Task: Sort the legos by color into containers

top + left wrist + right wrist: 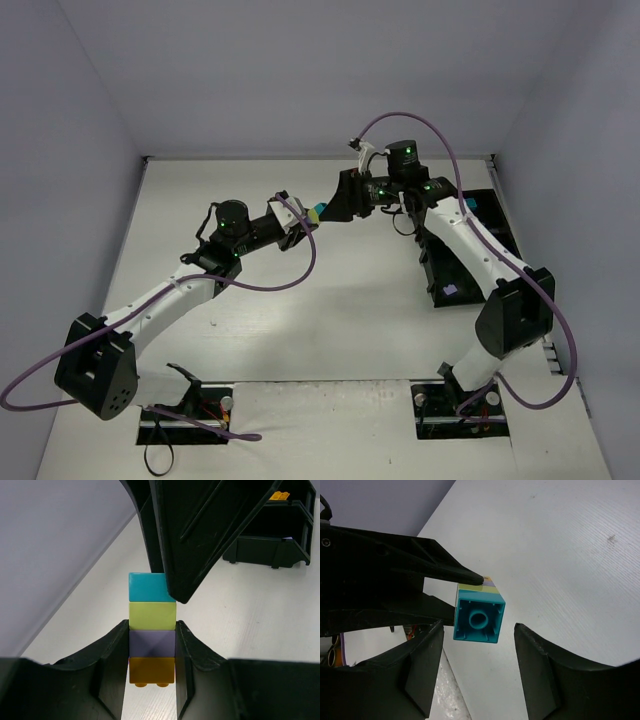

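Left fingers [116,652] clamp the lavender brick [152,644] of a cyan-lime-lavender-orange lego stack [152,616], held above the tabletop [350,320], far centre. Right fingers [422,667] are spread wide around the cyan end [479,622], not touching it. Containers [436,282] sit right.

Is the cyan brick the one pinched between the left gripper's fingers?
No: the left gripper clamps the lavender brick; the cyan brick sits two bricks further out.

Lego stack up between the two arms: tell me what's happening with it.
The left claw is shut on a four-brick stack, gripping its lavender brick and holding it in the air above the table. The right claw stands open around the cyan brick at the stack's free end, a gap on each side, apparently about to pull it off. The black tray sits nearby.
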Robot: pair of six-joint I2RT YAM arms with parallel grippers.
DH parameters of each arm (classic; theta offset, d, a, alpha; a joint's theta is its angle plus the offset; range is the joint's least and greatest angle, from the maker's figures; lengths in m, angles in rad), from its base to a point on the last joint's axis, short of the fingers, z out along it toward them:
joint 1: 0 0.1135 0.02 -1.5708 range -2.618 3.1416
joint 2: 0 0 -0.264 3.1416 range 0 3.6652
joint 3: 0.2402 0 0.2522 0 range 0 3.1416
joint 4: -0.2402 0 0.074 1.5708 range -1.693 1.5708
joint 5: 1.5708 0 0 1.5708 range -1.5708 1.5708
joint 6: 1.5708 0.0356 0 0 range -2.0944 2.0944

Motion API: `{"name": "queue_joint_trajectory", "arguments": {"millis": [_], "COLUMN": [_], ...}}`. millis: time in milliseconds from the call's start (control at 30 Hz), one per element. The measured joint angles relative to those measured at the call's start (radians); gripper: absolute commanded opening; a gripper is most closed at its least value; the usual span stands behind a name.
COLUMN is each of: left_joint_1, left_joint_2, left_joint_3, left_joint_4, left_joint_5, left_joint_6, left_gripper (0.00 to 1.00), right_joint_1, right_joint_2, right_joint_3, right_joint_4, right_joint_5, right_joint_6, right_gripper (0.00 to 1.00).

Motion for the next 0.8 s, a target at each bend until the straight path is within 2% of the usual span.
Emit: {"name": "queue_joint_trajectory", "arguments": {"millis": [100, 300, 333, 400, 800], "left_joint_1": [0.000, 0.000, 0.000, 0.000, -0.009], "left_joint_2": [0.000, 0.007, 0.009, 0.010, 0.021], "left_joint_3": [0.000, 0.000, 0.000, 0.000, -0.047], "left_joint_4": [0.000, 0.002, 0.004, 0.007, 0.068], "left_joint_5": [0.005, 0.005, 0.004, 0.004, -0.014], "left_joint_6": [-0.006, -0.010, -0.010, -0.010, -0.009], "left_gripper": [0.00, 0.00, 0.00, 0.00, 0.00], "right_joint_1": [0.000, 0.004, 0.004, 0.003, -0.015], "right_joint_2": [0.003, 0.003, 0.003, 0.003, 0.001], "right_joint_3": [0.000, 0.000, 0.000, 0.000, -0.022], "right_joint_4": [0.000, 0.005, 0.006, 0.007, -0.008], "right_joint_5": [0.009, 0.018, 0.019, 0.020, 0.013], "right_joint_6": [-0.003, 0.006, 0.006, 0.005, 0.005], "right_gripper": [0.45, 0.13, 0.06, 0.00, 0.00]}}
